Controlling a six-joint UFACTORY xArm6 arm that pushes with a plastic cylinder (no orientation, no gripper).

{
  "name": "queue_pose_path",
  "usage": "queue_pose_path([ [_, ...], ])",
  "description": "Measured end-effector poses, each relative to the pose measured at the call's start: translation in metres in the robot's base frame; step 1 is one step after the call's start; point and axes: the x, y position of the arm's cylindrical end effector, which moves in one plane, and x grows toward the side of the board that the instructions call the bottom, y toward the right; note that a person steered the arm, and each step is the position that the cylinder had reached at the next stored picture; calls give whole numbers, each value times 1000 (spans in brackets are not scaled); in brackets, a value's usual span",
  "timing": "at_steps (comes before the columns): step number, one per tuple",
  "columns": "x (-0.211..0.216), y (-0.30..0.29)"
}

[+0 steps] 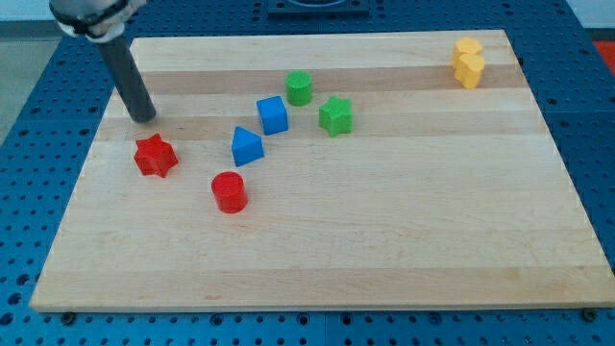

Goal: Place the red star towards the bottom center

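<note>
Red star: chunky, matte, lying flat on wooden board, view's left. My tip just above it, apart; bare rod, holding nothing.

Eight blocks and one rod tip on the wooden board.

Two red: a red star just below my tip and a red cylinder further to its lower right. Two blue: a blue triangular block and a blue cube, both to the tip's right. Two green: a green cylinder and a green star, further right. Two yellow blocks, one hexagonal and one heart-shaped, farthest from the tip, at the view's top right.
</note>
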Motion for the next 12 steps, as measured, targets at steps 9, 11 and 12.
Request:
queue_pose_path([
  [9,118,30],
  [11,151,56],
  [12,162,65],
])
